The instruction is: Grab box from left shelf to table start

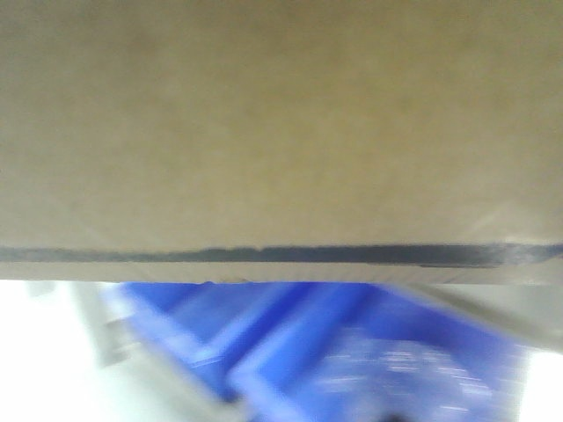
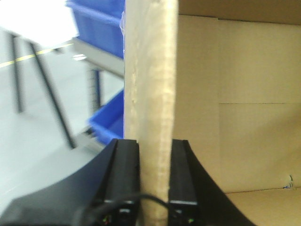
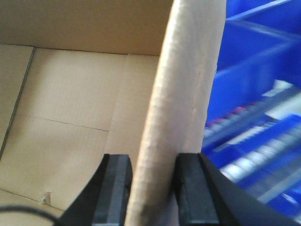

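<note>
The box [image 1: 264,123] is plain brown cardboard and fills the top of the front view, with a dark band along its lower edge. My left gripper [image 2: 155,147] is shut on one upright wall of the box [image 2: 150,84], with a black finger [image 2: 124,169] pressed on each face. The box's open inside [image 2: 244,117] lies to the right. My right gripper [image 3: 154,162] is shut on the opposite wall [image 3: 188,84], and the box's inside [image 3: 70,94] lies to its left. A grey shelf rail [image 2: 101,59] shows blurred at the left; I cannot tell if it is the task's shelf.
Blue plastic bins [image 1: 308,343] sit below and behind the box, and more blue bins [image 3: 254,94] are close to the right gripper. Another blue bin [image 2: 106,122] and black table legs [image 2: 51,94] stand over a grey floor with a yellow line [image 2: 23,59].
</note>
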